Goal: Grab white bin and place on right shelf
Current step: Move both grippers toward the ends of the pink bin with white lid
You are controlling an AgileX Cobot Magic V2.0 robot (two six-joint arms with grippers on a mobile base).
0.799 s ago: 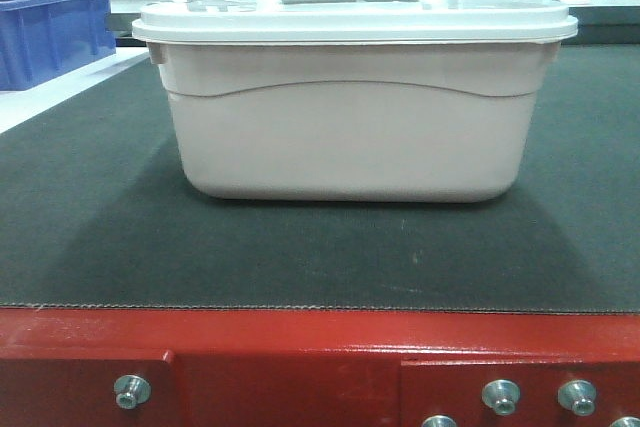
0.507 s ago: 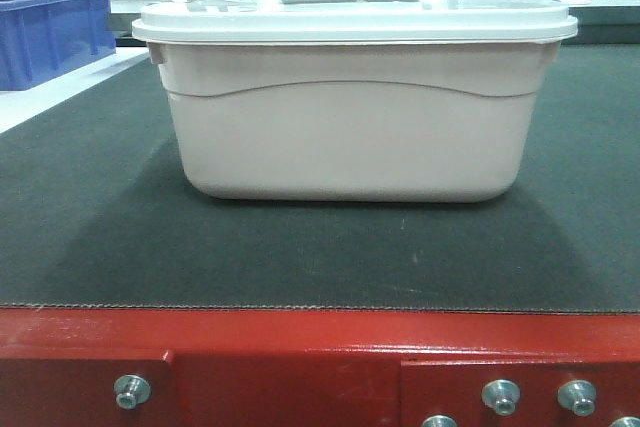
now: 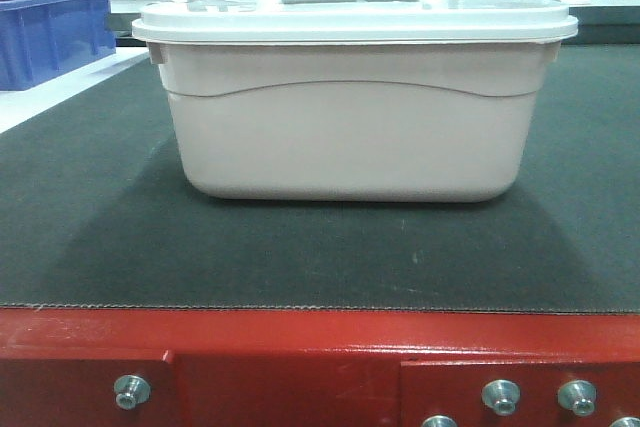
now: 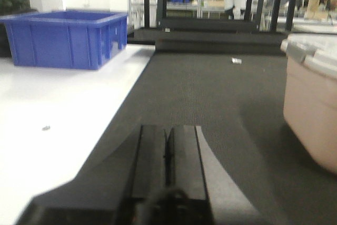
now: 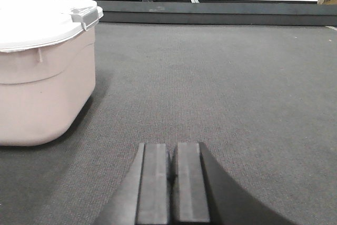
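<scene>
The white bin [image 3: 350,137], an off-white, faintly pinkish tub with a whiter flat lid, stands on the dark mat in the middle of the front view. It also shows at the right edge of the left wrist view [image 4: 313,98] and at the left of the right wrist view [image 5: 45,72]. My left gripper [image 4: 168,130] is shut and empty, low over the mat, left of the bin. My right gripper [image 5: 171,148] is shut and empty over the mat, right of the bin. Neither touches the bin. The right shelf is out of view.
The dark mat [image 3: 100,237] lies on a red-framed table [image 3: 300,357] with bolts along its front. A blue plastic crate [image 4: 68,38] stands on a white surface [image 4: 47,130] to the left, also in the front view [image 3: 50,32]. Dark racks and benches stand behind.
</scene>
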